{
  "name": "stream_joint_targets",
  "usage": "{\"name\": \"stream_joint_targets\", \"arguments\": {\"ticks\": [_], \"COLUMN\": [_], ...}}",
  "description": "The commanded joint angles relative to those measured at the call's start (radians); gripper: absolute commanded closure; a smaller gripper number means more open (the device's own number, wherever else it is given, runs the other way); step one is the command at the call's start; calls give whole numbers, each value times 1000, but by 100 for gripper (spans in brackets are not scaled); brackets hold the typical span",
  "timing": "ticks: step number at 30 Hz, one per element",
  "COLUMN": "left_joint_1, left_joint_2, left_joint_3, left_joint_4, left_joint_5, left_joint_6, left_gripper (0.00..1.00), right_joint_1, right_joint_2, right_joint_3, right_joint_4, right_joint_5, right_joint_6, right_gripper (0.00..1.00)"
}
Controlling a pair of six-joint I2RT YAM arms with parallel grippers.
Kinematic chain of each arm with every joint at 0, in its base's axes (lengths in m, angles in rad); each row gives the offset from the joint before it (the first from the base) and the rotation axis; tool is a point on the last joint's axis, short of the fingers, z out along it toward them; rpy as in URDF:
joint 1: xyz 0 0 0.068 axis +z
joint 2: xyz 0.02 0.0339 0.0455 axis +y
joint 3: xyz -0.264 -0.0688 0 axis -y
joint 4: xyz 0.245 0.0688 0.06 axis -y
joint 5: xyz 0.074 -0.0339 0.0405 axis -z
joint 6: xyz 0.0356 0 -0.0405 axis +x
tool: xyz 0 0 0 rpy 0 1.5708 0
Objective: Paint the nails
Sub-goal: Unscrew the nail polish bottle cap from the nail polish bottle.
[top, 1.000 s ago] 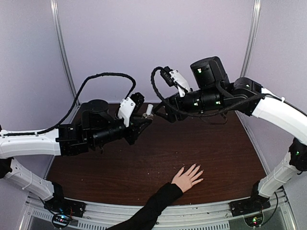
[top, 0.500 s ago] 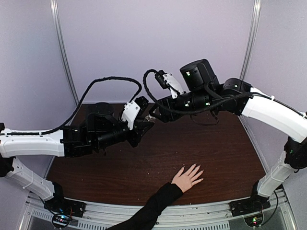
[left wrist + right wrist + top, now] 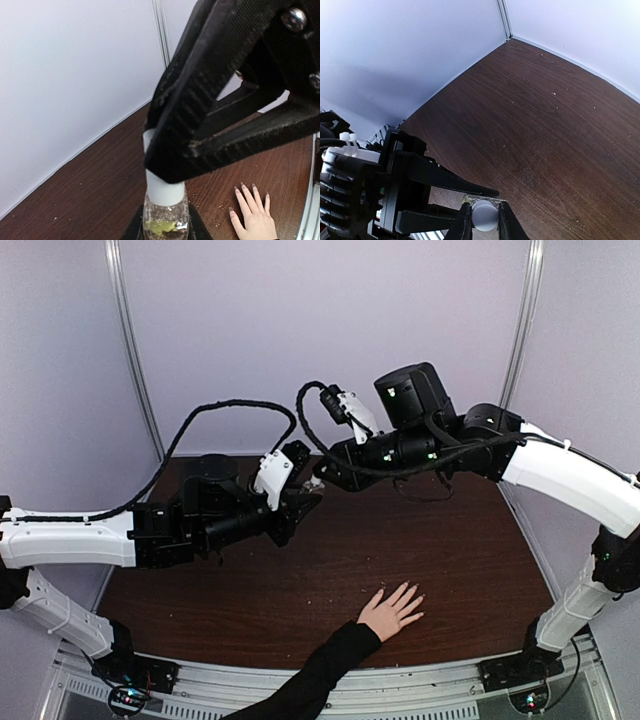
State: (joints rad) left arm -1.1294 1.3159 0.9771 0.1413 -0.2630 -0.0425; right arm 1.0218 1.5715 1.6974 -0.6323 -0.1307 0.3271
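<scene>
**Item 1, hand** [image 3: 390, 612]. It lies flat on the table [image 3: 450, 540] with its fingers spread and apart, and a black sleeve [image 3: 320, 675] runs back from the wrist. The nails [image 3: 243, 185] tip those fingers, pale and, as far as I can make out, bare.

**Item 2, bottle** [image 3: 165, 220]. Small, of clear glass, with a white cap [image 3: 484, 216]. It is held up in the air, well apart from the hand, off past its thumb side and beyond the fingertips.

**Item 3, left gripper** [image 3: 303, 502]. It is clamped on the body of the bottle, which it holds upright.

**Item 4, right gripper** [image 3: 484, 220]. Its fingers are pressed against either side of the cap, meeting the left gripper above the bottle.

**Item 5, step in hand.** I judge this to be the opening of the bottle, with one gripper steadying the glass and the other seated on the cap. No painting has begun.

**Item 6, next move.** I need to twist the cap free while the left grip holds firm, then lift it straight up so the brush clears the neck. After that I carry it down and across to the nearest nail, slowly and without tilting the bottle.
</scene>
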Motion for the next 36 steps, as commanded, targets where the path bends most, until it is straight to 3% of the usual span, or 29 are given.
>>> {"name": "stream_joint_targets", "arguments": {"ticks": [1, 9, 21, 31, 36], "left_joint_1": [-6, -1, 8, 9, 8], "left_joint_2": [-22, -66, -82, -48, -23], "left_joint_3": [5, -17, -14, 33, 54], "left_joint_4": [92, 123, 191, 236, 260], "left_joint_5": [4, 134, 635, 957, 1045], "left_joint_6": [-12, -46, -93, -121, -144], "left_gripper": [100, 100, 100, 100, 100], "right_joint_1": [-3, -5, -4, -3, -2], "right_joint_2": [5, -36, -110, -180, -206], "right_joint_3": [6, -16, -43, -82, -111], "right_joint_4": [25, 47, 55, 99, 135], "right_joint_5": [-25, -64, -268, -482, -601], "right_joint_6": [-4, -79, -293, -414, -458], "right_gripper": [86, 100, 100, 100, 100]}}
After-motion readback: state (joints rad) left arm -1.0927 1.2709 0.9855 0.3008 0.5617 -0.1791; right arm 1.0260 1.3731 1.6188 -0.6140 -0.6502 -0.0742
